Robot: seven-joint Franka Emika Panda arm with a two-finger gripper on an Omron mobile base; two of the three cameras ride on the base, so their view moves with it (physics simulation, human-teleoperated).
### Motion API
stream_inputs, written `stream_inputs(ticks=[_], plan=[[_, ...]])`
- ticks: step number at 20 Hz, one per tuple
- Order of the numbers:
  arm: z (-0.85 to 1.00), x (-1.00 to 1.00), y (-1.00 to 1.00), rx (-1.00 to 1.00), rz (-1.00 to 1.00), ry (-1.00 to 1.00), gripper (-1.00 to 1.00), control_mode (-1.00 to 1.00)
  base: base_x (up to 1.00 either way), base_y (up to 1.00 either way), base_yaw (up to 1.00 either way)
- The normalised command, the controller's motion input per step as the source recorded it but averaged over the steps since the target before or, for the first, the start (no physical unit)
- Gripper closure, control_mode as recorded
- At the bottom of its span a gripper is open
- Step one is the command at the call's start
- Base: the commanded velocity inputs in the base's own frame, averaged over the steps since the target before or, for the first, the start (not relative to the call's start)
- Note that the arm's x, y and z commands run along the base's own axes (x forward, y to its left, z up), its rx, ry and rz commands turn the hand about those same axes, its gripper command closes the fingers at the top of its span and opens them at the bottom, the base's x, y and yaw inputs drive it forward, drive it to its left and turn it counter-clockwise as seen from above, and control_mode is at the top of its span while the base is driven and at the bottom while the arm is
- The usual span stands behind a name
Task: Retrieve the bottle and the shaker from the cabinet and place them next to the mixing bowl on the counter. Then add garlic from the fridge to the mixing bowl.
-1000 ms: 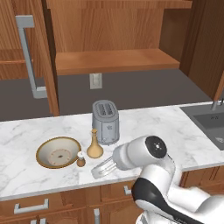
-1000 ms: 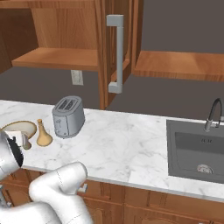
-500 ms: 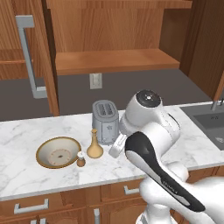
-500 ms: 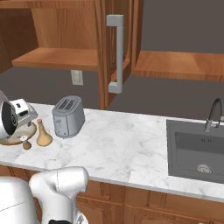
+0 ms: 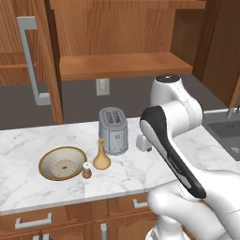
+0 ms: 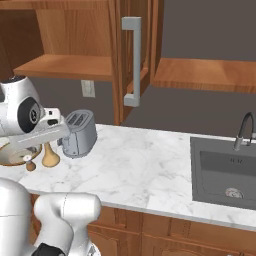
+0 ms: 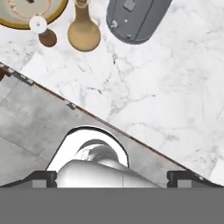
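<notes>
surface [image 5: 140, 173]: white marble, bowl [image 5: 62, 163], shaker [image 5: 86, 171], bottle [image 5: 101, 155], toaster [image 5: 113, 131] together | open cabinet [image 5: 124, 65] above | arm raised beside toaster, fingers [image 7: 41, 178] apart, empty

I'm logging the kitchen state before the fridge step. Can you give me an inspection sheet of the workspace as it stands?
Surface: white marble counter, bare around the grouped items.
Job's things: mixing bowl on the counter; bottle upright just beside it; small shaker upright between them at the bowl's rim. No garlic seen in the bowl.
Clutter: grey toaster behind the bottle.
Grippers: gripper open, holding nothing, raised above the counter's front edge.
Cables: nothing seen.
Surroundings: open wooden cabinet with a bare shelf above; wall outlet; sink with faucet further along the counter.
</notes>
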Motion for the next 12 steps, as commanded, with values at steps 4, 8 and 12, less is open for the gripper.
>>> stream_inputs(ticks=[4, 8, 12], plan=[[-0.34, 0.00, -0.15, 0.00, -0.91, -0.01, -1.00, -1.00, 0.00, 0.00, 0.00], [-0.03, 0.17, -0.09, 0.00, -0.42, 0.08, -1.00, -1.00, 0.00, 0.00, 0.00], [-0.07, 0.13, -0.28, 0.00, -0.19, 0.07, -1.00, -1.00, 0.00, 0.00, 0.00]])
